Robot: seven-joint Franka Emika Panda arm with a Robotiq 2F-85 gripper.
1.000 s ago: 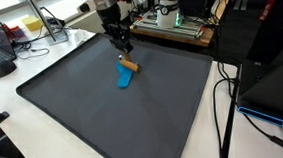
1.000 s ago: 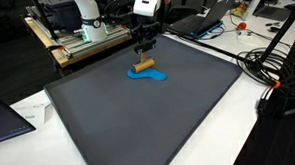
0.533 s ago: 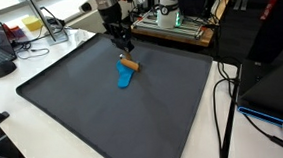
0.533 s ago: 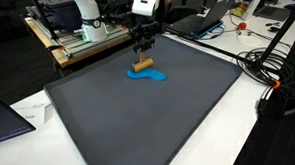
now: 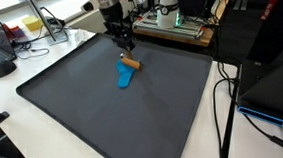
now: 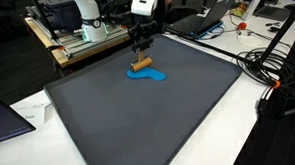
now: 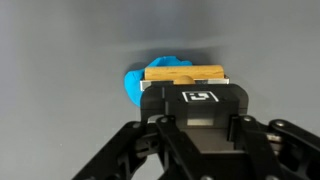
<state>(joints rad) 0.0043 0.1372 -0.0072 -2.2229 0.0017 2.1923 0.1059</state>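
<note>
A robotics lab: a white desk (image 5: pixel 54 43) topped by a big dark mat (image 5: pixel 114 111), black cables (image 6: pixel 272 72) spilling over its edge, a laptop (image 6: pixel 200 22) and an open electronics rack (image 5: pixel 173 22) along its far edge

- A dark grey mat (image 5: pixel 104 117) covers most of a white table (image 6: pixel 239 119)
- black cables (image 6: pixel 272 72) trail over the table's edge in both exterior views
- a wooden bench (image 6: pixel 81 43) with lab equipment stands behind
- a laptop (image 5: pixel 2 69) and a yellow container (image 5: pixel 35 26) sit on the same table; even indoor light
</note>
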